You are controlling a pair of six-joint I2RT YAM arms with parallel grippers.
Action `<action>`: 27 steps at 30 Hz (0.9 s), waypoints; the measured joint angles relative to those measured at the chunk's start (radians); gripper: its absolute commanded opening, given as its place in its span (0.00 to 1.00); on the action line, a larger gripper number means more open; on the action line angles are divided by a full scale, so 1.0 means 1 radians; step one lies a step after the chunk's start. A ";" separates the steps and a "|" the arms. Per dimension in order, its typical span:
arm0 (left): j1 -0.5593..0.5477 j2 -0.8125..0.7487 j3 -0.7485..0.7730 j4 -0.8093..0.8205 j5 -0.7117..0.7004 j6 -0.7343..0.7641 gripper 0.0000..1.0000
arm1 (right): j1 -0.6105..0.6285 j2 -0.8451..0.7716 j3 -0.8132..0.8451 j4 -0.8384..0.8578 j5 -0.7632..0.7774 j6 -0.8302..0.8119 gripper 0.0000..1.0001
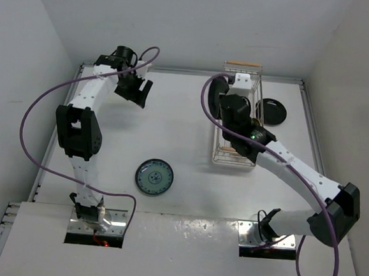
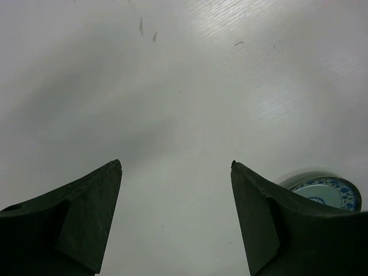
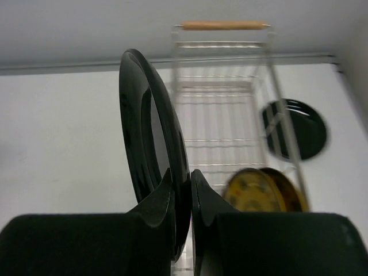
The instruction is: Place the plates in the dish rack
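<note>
Fingers of my left gripper (image 2: 175, 164) stand spread, empty, teal plate (image 1: 154, 176) well apart toward the bases. My right gripper (image 3: 181, 172) pinches a black plate (image 3: 135, 115) upright by its rim; rack (image 3: 222, 25) lies just right, its length running straight ahead.

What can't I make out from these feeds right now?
Yellow plate: top view, hidden under the right arm; right wrist view, bottom cut off by the right gripper, so its slot in the dish rack is unclear.
Teal plate: left wrist view, mostly behind the left gripper.
Held black plate: lower rim hidden by the fingers.
</note>
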 measured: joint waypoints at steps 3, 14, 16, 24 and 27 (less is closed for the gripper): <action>0.000 0.001 -0.016 0.003 -0.032 -0.006 0.81 | 0.005 -0.003 -0.005 -0.074 0.179 0.013 0.00; 0.000 0.008 -0.032 0.014 -0.054 -0.018 0.81 | -0.050 0.008 -0.202 -0.219 0.271 0.129 0.00; 0.000 0.008 -0.034 0.016 -0.054 -0.018 0.81 | -0.076 0.008 -0.220 -0.218 0.253 0.132 0.00; 0.001 0.010 -0.042 0.019 -0.054 -0.018 0.81 | -0.114 0.010 -0.246 -0.216 0.190 0.136 0.00; 0.001 0.010 -0.047 0.022 -0.054 -0.018 0.81 | -0.121 0.015 -0.246 -0.223 0.180 0.145 0.00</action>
